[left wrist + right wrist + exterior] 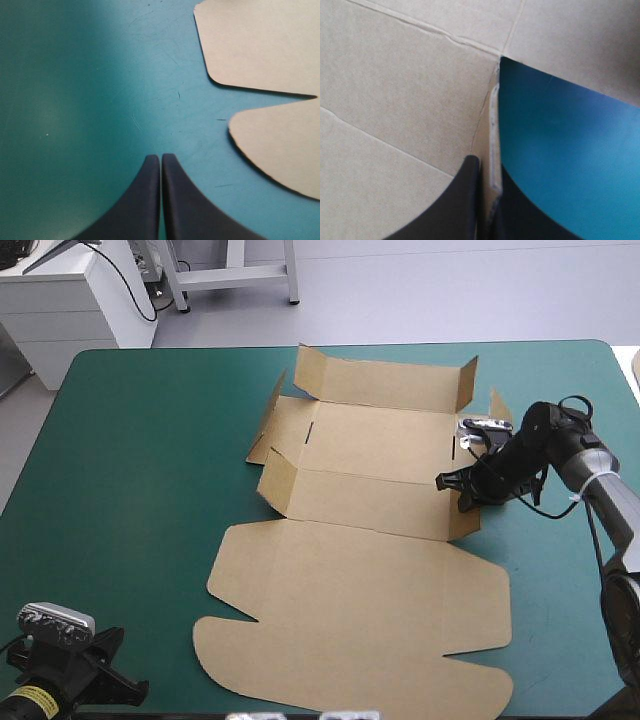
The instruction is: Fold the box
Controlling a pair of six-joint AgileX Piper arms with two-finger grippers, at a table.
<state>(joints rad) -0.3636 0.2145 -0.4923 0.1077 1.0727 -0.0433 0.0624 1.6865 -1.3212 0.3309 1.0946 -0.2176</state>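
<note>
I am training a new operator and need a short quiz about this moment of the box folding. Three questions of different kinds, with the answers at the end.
1. True or false: the right claw is shut on an edge of the box.
2. Multiple choice: the left claw hangs over
A. a raised wall
B. the bare teal-green cover
C. the middle of the sheet
3. Fill in: the big lid panel with rounded flaps lies ___ on the table.

Key: 1 true; 2 B; 3 flat.
</note>
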